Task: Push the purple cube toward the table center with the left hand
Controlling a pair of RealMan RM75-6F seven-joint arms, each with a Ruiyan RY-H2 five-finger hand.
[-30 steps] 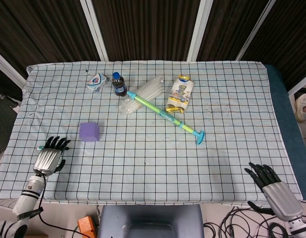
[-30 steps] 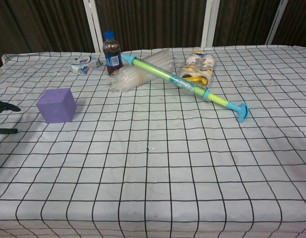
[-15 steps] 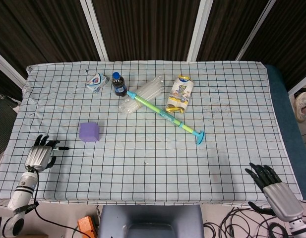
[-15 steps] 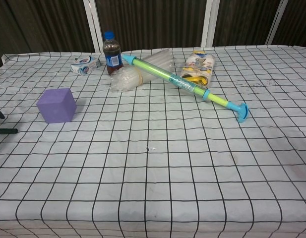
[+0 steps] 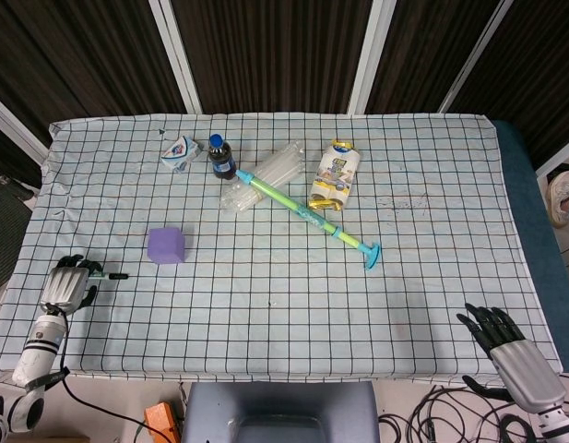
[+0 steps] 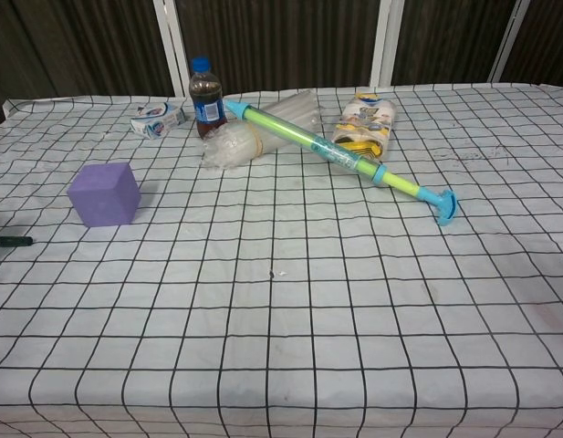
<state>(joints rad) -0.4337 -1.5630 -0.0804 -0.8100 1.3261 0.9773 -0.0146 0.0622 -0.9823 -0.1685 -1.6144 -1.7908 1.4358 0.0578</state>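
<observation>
Backing off toward the tabletop's [image 5: 266, 360] left edge, the left robot hand [image 5: 70, 283] now sits farther from the purple cube [image 5: 166, 245], fingers curled, a marker pen sticking out to the right. Cube unmoved, left of center. Right robot hand [image 5: 510, 346] rests released at the near-right edge.

The labels on the bottle [image 6: 206, 95], the packet [image 6: 363, 122] and the small box [image 6: 158, 119] are too small to read.

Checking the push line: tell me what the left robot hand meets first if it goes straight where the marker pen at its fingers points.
Likely nothing: the marker pen points rightward along bare cloth, passing in front of the purple cube. Depth uncertain.
</observation>
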